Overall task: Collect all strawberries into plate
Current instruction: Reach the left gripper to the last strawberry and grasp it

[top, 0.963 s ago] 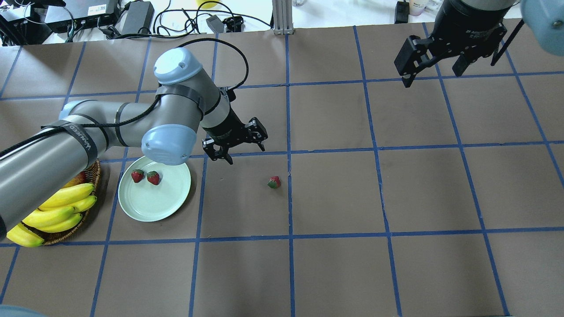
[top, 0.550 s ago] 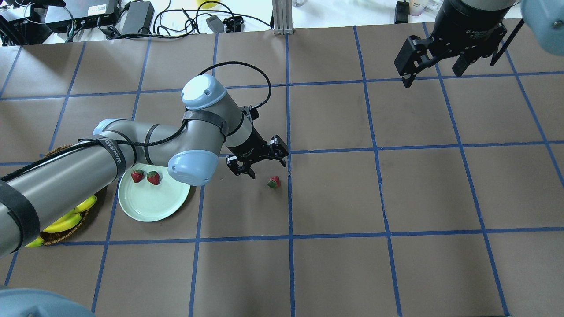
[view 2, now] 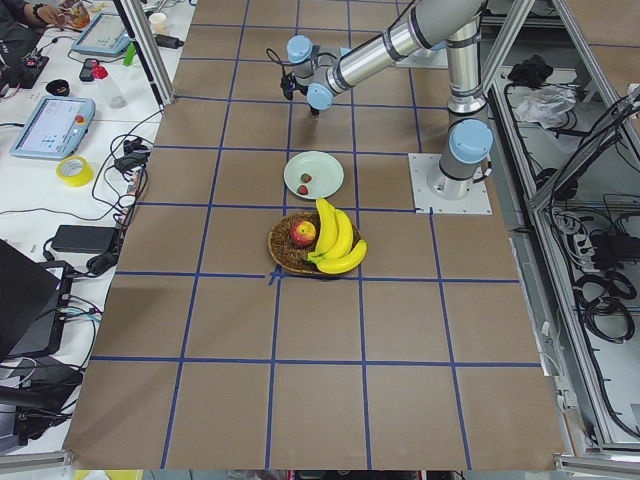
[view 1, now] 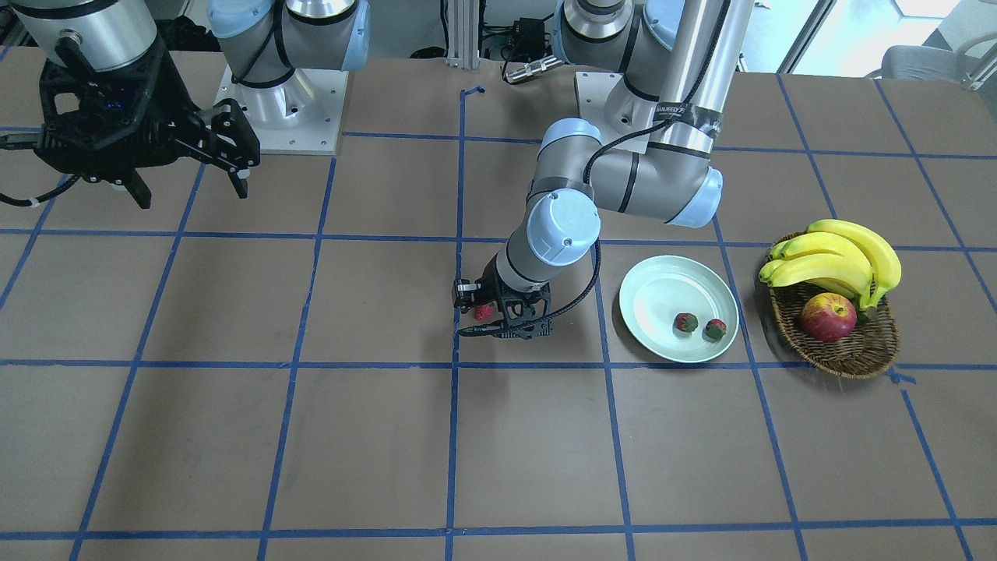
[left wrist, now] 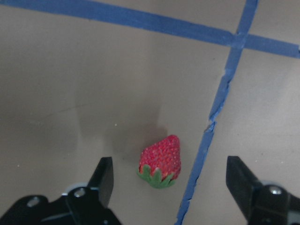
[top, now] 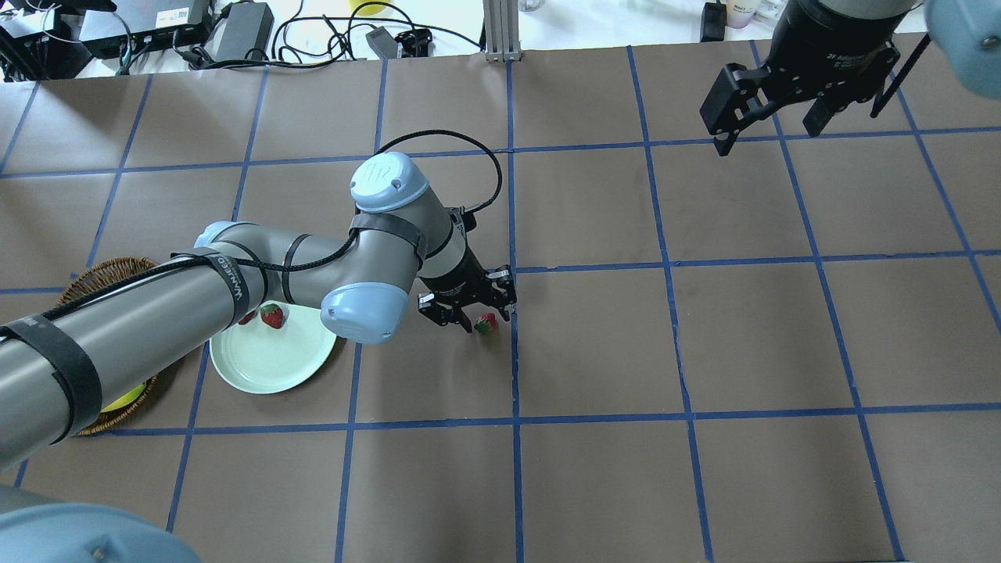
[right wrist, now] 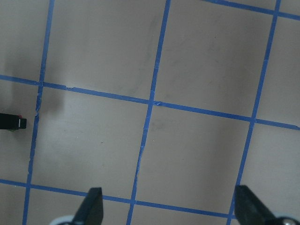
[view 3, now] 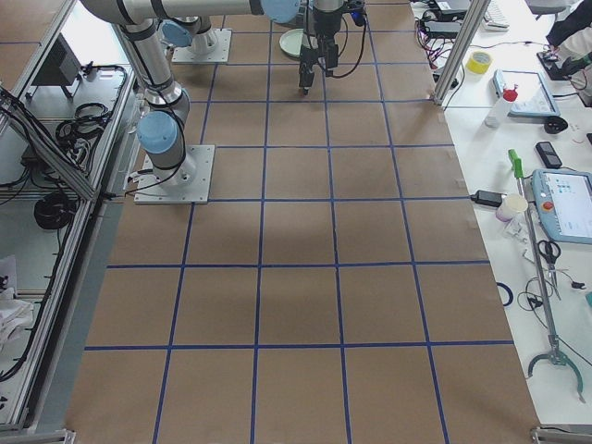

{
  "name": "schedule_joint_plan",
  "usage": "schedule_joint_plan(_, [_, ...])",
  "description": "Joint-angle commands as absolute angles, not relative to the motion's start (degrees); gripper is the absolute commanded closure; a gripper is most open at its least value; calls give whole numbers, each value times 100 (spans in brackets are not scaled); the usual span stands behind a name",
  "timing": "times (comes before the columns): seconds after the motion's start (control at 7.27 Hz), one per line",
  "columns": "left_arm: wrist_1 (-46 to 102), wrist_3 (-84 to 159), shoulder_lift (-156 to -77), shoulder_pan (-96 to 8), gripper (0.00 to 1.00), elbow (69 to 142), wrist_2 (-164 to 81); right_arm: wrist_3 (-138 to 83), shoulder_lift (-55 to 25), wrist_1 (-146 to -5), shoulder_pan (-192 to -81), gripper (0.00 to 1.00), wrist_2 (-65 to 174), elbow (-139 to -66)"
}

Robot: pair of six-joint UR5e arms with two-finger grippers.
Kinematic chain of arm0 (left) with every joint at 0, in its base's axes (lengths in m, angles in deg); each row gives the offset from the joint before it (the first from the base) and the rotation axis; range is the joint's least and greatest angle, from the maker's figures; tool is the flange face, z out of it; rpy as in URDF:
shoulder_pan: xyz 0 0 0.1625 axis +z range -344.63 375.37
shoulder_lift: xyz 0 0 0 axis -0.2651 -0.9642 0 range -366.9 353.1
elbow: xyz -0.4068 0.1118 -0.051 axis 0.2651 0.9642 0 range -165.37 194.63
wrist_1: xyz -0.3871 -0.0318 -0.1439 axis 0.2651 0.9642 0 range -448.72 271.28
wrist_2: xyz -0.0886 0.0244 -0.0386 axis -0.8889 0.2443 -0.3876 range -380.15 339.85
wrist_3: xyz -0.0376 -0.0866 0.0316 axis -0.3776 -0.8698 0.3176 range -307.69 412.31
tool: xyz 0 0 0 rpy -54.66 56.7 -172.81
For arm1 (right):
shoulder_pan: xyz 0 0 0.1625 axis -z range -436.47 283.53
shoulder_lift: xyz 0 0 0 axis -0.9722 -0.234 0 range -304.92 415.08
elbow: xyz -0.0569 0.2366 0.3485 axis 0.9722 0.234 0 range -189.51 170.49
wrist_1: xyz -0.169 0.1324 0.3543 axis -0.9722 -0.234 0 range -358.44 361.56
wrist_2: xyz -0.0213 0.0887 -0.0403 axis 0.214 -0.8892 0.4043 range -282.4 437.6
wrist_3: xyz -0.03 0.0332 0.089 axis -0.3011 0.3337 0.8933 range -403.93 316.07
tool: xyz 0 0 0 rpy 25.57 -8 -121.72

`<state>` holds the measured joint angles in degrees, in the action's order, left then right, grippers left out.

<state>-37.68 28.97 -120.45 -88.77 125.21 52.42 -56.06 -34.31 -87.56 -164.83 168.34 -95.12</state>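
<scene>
One strawberry (top: 486,323) lies loose on the brown table beside a blue tape line; it also shows in the front view (view 1: 483,312) and the left wrist view (left wrist: 161,159). My left gripper (top: 474,316) is open and low over it, a finger (left wrist: 104,176) on each side, not touching. The mint-green plate (top: 274,367) holds two strawberries (view 1: 685,322) (view 1: 715,329); my left arm hides one of them in the overhead view. My right gripper (top: 770,129) is open and empty, high over the far right of the table.
A wicker basket (view 1: 849,358) with bananas (view 1: 841,257) and an apple (view 1: 827,317) stands just beyond the plate, on the robot's left. Blue tape lines grid the table. Cables and boxes lie past the far edge (top: 235,31).
My left arm has swung from beside the plate out to the loose strawberry and come down, so the open fingers now straddle it. The right arm has not moved.
</scene>
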Motion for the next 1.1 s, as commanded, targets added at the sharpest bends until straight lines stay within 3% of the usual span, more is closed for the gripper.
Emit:
schedule_joint_plan(0.0, [-3766, 2867, -12080, -8887, 100, 12520, 5218, -5606, -3431, -8756, -16480, 0, 16839, -9512])
schedule_joint_plan(0.41, [-3696, 2954, -11783, -8765, 100, 12336, 5724, -5606, -3431, -8756, -16489, 0, 16831, -9512])
schedule_joint_plan(0.96, [-2574, 5029, -11211, -7055, 100, 12080, 6788, -5606, -3431, -8756, -16489, 0, 16839, -9512])
